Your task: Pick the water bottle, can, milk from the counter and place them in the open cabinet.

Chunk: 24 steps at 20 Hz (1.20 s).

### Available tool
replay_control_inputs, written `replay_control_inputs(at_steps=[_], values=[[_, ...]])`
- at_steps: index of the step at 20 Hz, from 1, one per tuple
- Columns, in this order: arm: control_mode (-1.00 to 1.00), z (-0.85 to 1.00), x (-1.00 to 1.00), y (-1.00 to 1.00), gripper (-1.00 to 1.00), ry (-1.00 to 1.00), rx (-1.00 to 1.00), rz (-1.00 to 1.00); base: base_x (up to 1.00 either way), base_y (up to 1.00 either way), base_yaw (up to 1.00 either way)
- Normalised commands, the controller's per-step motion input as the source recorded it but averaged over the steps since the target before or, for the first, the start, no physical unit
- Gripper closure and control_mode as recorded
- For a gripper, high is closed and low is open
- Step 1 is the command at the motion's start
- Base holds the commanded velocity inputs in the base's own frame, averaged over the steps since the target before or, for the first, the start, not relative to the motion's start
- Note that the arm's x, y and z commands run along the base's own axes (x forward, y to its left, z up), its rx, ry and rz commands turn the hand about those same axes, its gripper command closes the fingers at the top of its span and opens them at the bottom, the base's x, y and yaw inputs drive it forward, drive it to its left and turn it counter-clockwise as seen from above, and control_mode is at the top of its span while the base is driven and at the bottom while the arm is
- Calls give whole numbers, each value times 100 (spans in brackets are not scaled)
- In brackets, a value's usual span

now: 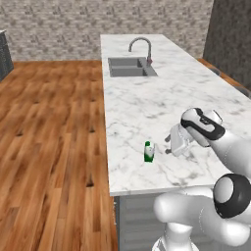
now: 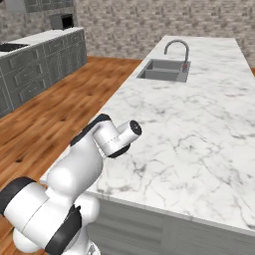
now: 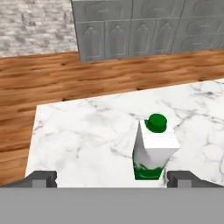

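Small green and white milk (image 1: 149, 151) standing upright on the white marble table (image 1: 147, 98), close to the near edge and not far from the left edge. Green cap on top, white shoulders, green at the bottom, seen well in the hand view (image 3: 154, 148). Nothing touching it.

Gripper (image 1: 169, 145) hanging low over the table, just beside the milk on its right in the left base view, apart from it. Jaws wide open, holding nothing. In the hand view, two dark finger tips (image 3: 41, 178) far apart at the bottom, with the milk ahead between them, nearer the right one. White arm (image 2: 107, 139) bent over the near edge of the table in the right base view.

Lots of bare marble all around the milk: open to the left up to the table edge, open ahead, and a long open stretch toward the far end. Grey sink (image 1: 131, 66) with a curved tap (image 1: 141, 48) sunk in the table far away, well apart from the milk.

Past the left edge, a drop down to the brown wood floor (image 1: 49, 147). Wide open floor there. Grey low cabinets with arched doors (image 3: 144, 28) across the floor, seen beyond the table edge in the hand view. Stone wall (image 1: 59, 24) at the back of the room.
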Motion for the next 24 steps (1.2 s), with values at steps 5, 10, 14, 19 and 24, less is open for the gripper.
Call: replay_control_inputs(at_steps=[5,10,14,19,24], values=[[-100,0,7,-2,-100,0,11,0,0,0,0],[-100,-14,2,0,-100,0,2,0,0,0,0],[-100,-34,12,0,-100,0,0,0,0,0,0],[-100,-19,7,0,-100,0,0,0,0,0,0],[-100,-14,17,0,-100,0,0,0,0,0,0]])
